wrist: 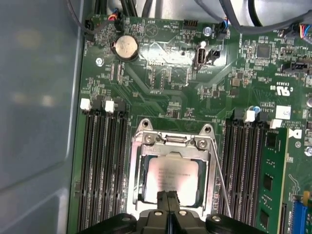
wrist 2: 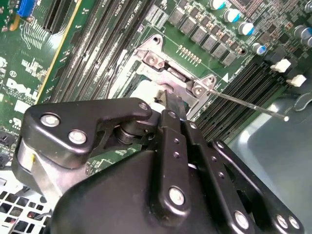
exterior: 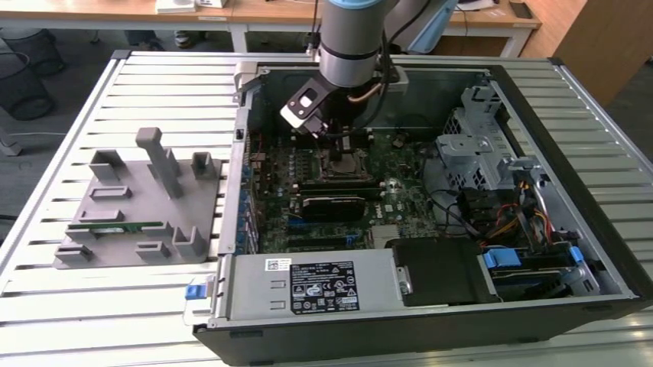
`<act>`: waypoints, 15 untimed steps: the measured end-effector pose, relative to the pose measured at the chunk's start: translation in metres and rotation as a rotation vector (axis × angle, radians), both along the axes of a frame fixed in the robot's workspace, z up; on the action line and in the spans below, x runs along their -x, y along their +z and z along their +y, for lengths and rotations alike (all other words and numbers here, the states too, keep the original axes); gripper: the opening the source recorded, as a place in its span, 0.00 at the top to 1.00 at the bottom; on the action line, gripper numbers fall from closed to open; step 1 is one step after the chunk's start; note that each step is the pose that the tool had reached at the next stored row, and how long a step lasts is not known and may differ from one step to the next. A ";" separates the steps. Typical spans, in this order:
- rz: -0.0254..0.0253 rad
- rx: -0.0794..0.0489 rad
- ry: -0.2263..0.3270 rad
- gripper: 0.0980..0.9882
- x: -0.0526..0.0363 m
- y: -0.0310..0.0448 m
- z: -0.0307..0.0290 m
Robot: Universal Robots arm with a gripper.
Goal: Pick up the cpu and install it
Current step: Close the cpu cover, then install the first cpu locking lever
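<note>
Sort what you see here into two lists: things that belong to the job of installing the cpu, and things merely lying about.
Belonging to the job:
- cpu, lying in the socket frame
- hand, fingers together, right over the cpu
- socket frame on the motherboard

Lying about:
- grey holder on the table beside the case
- green memory stick in that holder
- coin battery
- power supply

silvery cpu (wrist: 171, 176) on a green motherboard (wrist: 165, 83), under a seemingly black end effector (wrist: 168, 197).
</note>
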State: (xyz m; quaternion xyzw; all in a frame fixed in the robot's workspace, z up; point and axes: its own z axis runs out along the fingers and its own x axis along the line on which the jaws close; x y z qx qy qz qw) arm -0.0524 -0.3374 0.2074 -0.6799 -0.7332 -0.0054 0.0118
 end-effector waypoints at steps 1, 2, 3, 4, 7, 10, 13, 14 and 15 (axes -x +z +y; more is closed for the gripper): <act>0.0001 0.000 0.000 0.99 -0.0006 0.0000 0.0000; 0.0000 0.000 0.000 0.99 -0.0014 0.0000 0.0000; 0.0000 0.000 0.000 0.99 -0.0022 0.0000 0.0000; 0.0000 0.000 0.000 0.99 -0.0029 0.0000 0.0000; 0.0000 0.000 0.000 0.99 -0.0049 0.0000 0.0000; 0.0000 0.000 0.000 0.99 -0.0069 0.0000 0.0000; 0.0000 0.000 0.000 0.99 -0.0079 0.0000 0.0000; 0.0000 0.000 0.000 0.99 -0.0080 0.0000 0.0000; 0.0001 0.000 0.000 0.99 -0.0080 0.0000 0.0000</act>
